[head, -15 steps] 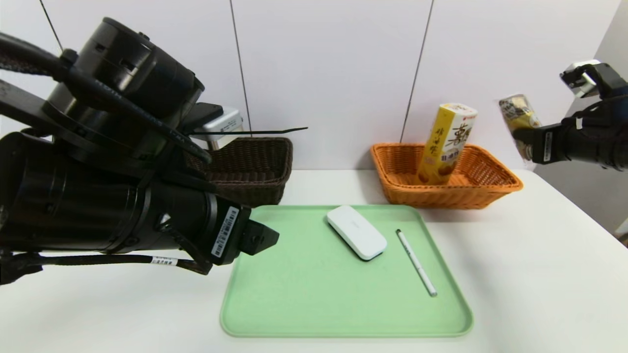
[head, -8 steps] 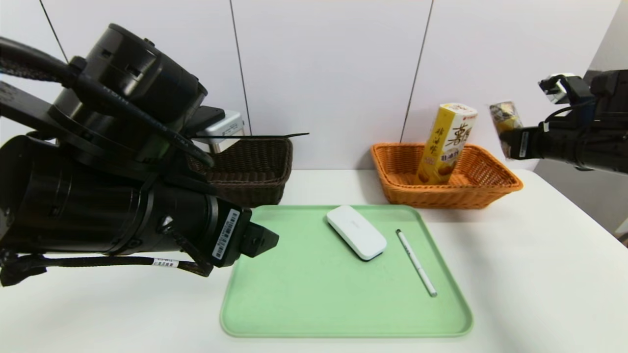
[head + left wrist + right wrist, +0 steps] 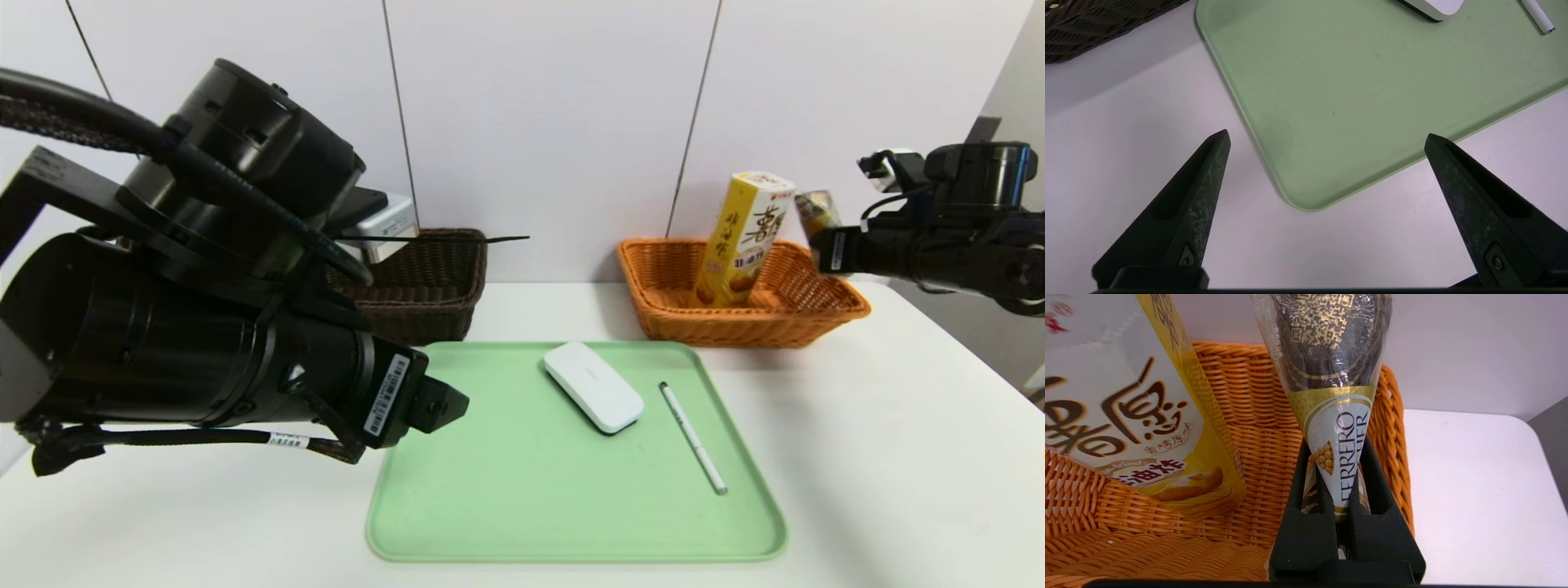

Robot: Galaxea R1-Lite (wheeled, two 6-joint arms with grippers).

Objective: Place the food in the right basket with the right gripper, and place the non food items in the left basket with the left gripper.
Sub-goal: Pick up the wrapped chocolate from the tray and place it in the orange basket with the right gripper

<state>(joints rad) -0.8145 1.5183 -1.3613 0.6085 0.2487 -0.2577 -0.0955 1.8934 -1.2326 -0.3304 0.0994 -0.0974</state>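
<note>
Carefully, your right gripper [image 3: 1345, 490] has its jaws closed on the light, crushable ice-cream cone [image 3: 1333, 375] by its stiff narrow tip over the orange basket [image 3: 1241, 416], while the left gripper [image 3: 1327, 139] waits with jaws open

White worktop [image 3: 898, 457]. Green tray [image 3: 506, 506] near the front edge, about midway across. Dark brown basket [image 3: 424, 282] at the back edge toward the left; orange basket [image 3: 816, 314] at the back edge toward the right.

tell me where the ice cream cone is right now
In the head view the ice cream cone is at the right, held in the right claw above the orange basket, beside the yellow box.
</note>
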